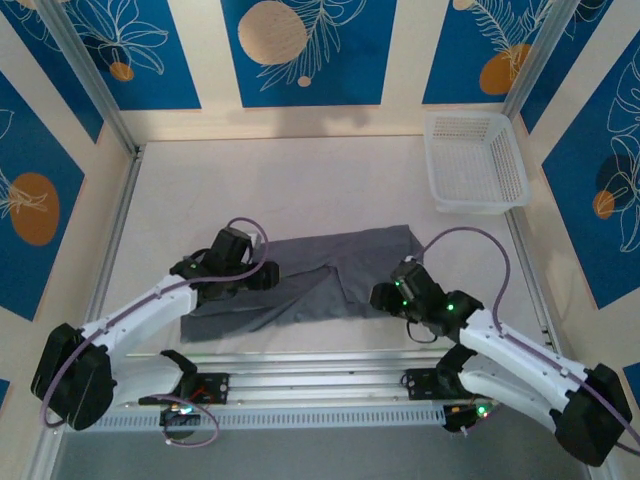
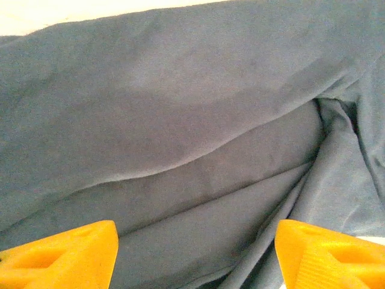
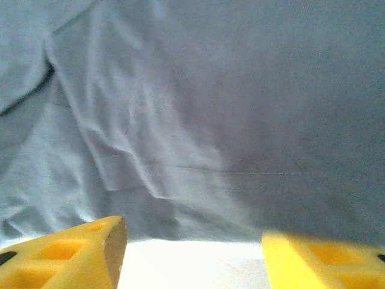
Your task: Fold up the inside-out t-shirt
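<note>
Orange fingers [image 2: 60,256] of the left gripper [image 2: 195,253] stand wide apart at the bottom of the left wrist view. Nothing is between them, and grey folds of the shirt [image 2: 180,120] lie just beyond. The right gripper [image 3: 192,253] is spread wide too and holds nothing. A strip of white table [image 3: 192,265] shows between its fingers, with the shirt's near edge just past it. A stitched seam runs along that edge.

From above, the shirt [image 1: 320,275] lies near the front middle of the table [image 1: 300,170]. Its long axis runs left to right with a slight tilt, the left end nearer the arms and the right end farther back. A creased flap crosses its middle. Which end is the neck I cannot tell.

The left gripper [image 1: 262,275] sits over the shirt's left part, and the right gripper [image 1: 382,296] is at the near right edge.

The table is pale and matte, with metal rails [image 1: 300,380] along the front. A white mesh basket [image 1: 478,160] stands in the far right corner, well apart from the shirt. Cream walls [image 1: 300,40] carry blue panels with leaf prints and orange discs.
</note>
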You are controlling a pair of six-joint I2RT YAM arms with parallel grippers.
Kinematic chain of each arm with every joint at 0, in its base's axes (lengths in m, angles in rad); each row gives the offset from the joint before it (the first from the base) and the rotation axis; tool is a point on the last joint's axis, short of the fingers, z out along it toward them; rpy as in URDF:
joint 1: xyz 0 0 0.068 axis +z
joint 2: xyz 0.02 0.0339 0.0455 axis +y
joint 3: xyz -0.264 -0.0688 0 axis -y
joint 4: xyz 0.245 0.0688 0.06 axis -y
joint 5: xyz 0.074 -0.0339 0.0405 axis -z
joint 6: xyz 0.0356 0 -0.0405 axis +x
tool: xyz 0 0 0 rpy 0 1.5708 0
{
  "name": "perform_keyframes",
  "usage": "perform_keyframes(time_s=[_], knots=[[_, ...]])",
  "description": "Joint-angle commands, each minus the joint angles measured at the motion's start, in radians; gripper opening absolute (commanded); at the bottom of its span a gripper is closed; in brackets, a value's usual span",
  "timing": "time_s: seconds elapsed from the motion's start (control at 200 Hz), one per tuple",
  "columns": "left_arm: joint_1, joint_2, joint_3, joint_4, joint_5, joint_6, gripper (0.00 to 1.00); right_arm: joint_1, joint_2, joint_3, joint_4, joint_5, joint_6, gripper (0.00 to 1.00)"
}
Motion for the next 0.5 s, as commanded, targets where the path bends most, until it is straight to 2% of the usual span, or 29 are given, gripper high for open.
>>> perform_keyframes(time_s=[0.0, 0.13, 0.19, 0.21, 0.25, 0.3, 0.315, 0.425, 0.495], knots=[[-0.016, 0.009, 0.035, 0.02, 0.022, 0.014, 0.7, -0.057, 0.002, 0.1, 0.0, 0.043, -0.012, 0.63], [-0.022, -0.014, 0.028, 0.004, -0.006, -0.003, 0.7, -0.182, 0.161, 0.221, 0.02, 0.003, -0.091, 0.63], [-0.022, -0.023, 0.02, -0.022, -0.046, -0.021, 0.65, -0.214, 0.241, 0.264, 0.051, -0.009, -0.118, 0.54], [-0.022, -0.02, 0.022, -0.038, -0.07, -0.031, 0.6, -0.222, 0.269, 0.278, 0.062, -0.015, -0.125, 0.49], [-0.022, -0.007, 0.034, -0.086, -0.134, -0.055, 0.43, -0.234, 0.324, 0.3, 0.093, -0.036, -0.137, 0.37], [-0.017, 0.023, 0.057, -0.151, -0.221, -0.097, 0.06, -0.236, 0.392, 0.319, 0.131, -0.064, -0.153, 0.22], [-0.016, 0.037, 0.065, -0.17, -0.244, -0.107, 0.0, -0.237, 0.411, 0.325, 0.142, -0.07, -0.157, 0.19], [0.012, 0.139, 0.139, -0.249, -0.333, -0.127, 0.0, -0.251, 0.559, 0.369, 0.157, -0.08, -0.175, 0.01], [0.04, 0.208, 0.179, -0.252, -0.354, -0.137, 0.0, -0.271, 0.661, 0.419, 0.118, -0.082, -0.2, 0.0]])
